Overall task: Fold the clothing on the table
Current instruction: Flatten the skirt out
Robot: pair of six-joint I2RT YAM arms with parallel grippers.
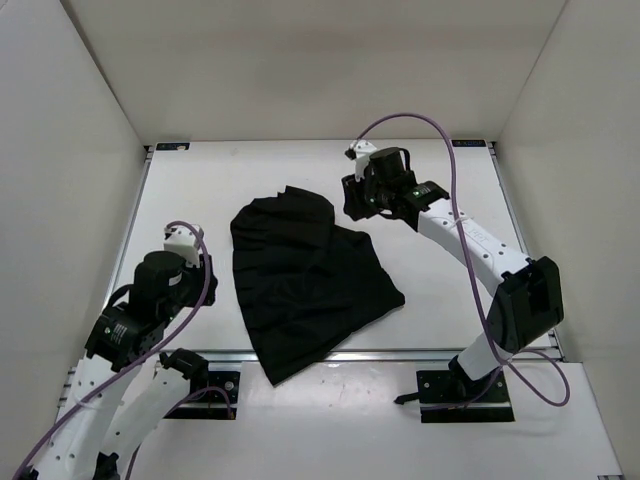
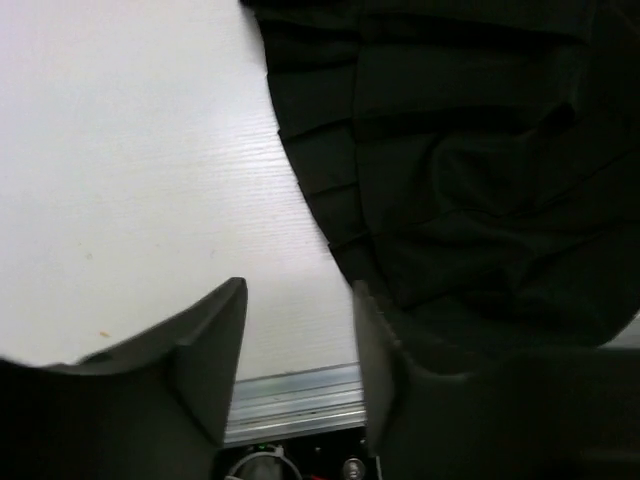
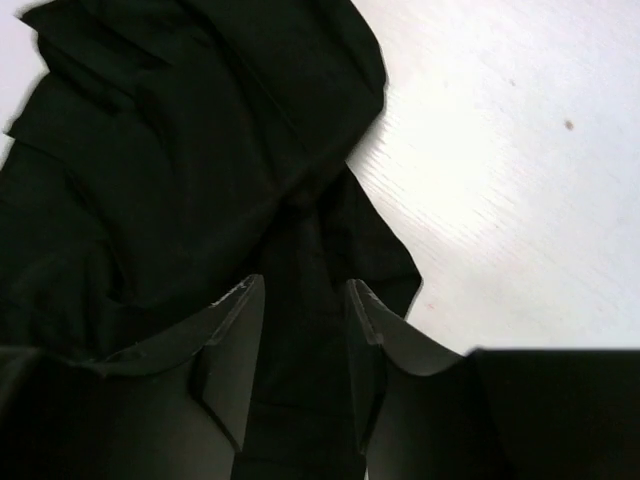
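Note:
The black pleated clothing (image 1: 300,280) lies rumpled in the middle of the white table (image 1: 190,190), its lower end reaching the near rail. My right gripper (image 1: 352,205) is at the garment's far right corner. In the right wrist view the right gripper (image 3: 303,283) is partly open over a bunched fold of the clothing (image 3: 200,150), and creases run toward the jaws. My left gripper (image 1: 197,283) hovers left of the garment. In the left wrist view the left gripper (image 2: 299,290) is open with only bare table between its fingers, and the clothing (image 2: 460,180) lies just to its right.
The table's metal near rail (image 2: 295,395) shows between the left fingers. White enclosure walls (image 1: 80,150) stand on three sides. Both arm bases (image 1: 460,385) sit at the near edge, with purple cables looping off the arms.

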